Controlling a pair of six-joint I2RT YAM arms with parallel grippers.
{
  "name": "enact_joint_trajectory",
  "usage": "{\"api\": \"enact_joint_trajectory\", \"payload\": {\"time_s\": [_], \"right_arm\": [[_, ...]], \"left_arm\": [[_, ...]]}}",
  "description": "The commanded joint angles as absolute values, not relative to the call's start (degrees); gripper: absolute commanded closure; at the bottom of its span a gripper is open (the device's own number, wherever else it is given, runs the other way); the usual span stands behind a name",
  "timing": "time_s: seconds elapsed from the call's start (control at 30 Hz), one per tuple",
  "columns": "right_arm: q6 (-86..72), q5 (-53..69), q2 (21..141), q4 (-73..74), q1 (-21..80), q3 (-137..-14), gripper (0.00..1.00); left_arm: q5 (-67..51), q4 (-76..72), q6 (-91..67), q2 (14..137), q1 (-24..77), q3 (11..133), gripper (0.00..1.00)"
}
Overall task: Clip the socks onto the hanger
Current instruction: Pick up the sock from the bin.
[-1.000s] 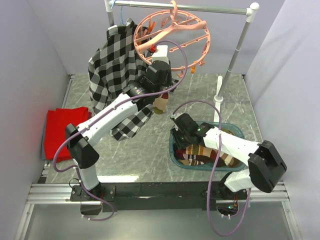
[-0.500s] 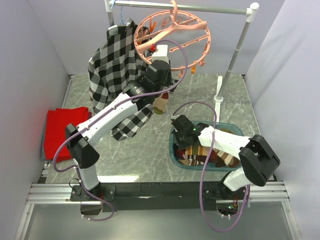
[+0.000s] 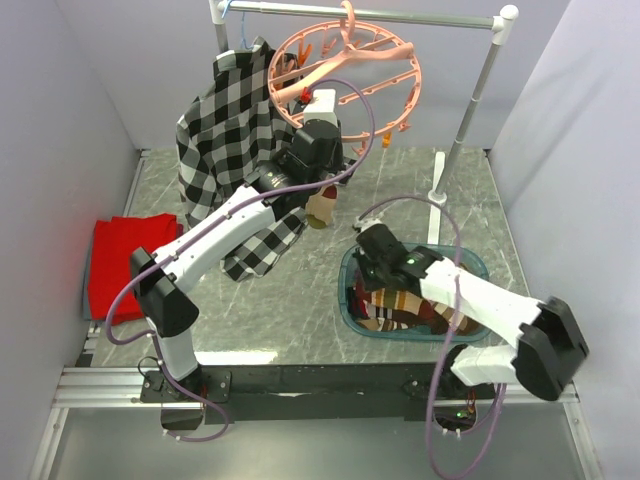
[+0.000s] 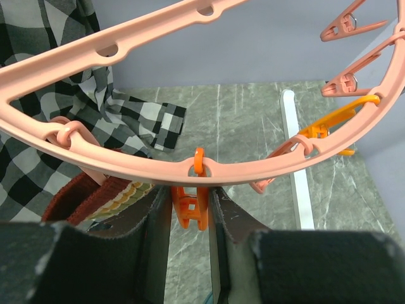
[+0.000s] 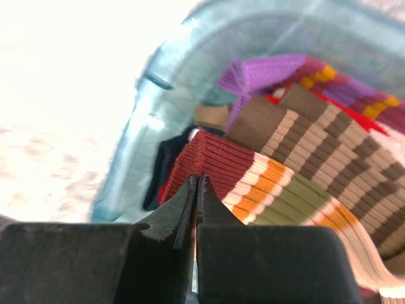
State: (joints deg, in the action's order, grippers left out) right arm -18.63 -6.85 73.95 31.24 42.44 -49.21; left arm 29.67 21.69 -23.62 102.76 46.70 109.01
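The left gripper [image 4: 188,221] is up at the hanger [image 4: 152,166], which hangs from the rail [image 3: 400,15]. Its fingers are closed narrowly on an orange clip [image 4: 190,212], with a maroon sock [image 4: 82,199] beside the left finger. The right gripper [image 5: 196,190] is fully closed, its tips on the maroon cuff of a striped sock [image 5: 272,190] among the socks [image 5: 316,145] in the teal basket [image 5: 136,145]. Whether it has caught any fabric is unclear.

the left arm [image 3: 215,232] and right arm [image 3: 475,298] look alike: smooth white shells between chunky black joint housings. a lilac cable [image 3: 355,95] loops off each and trails down to the black mounting bar [image 3: 320,380]. the left gripper [image 4: 190,193] and right gripper [image 5: 196,180] have matte black fingers.
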Motion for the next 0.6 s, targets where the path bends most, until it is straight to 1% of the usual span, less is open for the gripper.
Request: {"api": "enact_joint_trajectory", "payload": {"time_s": [0.0,0.33,0.47,0.57], "right_arm": [[-19.95,-3.7,66.9,29.88,40.61,-52.73,1.0],[-21.97,-0.44,57.58,25.41,35.25,-57.39,1.0],[-24.25,1.75,55.02,18.74,31.65,-58.71,1.0],[-25.92,4.39,55.98,14.35,28.74,-59.76,1.0]], "left_arm": [[28.39,21.27,-23.99,101.6,46.58,111.97,0.99],[26.81,21.97,-25.13,101.16,46.5,111.97,0.99],[26.19,21.8,-25.58,100.81,46.58,111.8,0.99],[25.93,21.53,-25.66,100.55,46.49,111.8,0.99]]}}
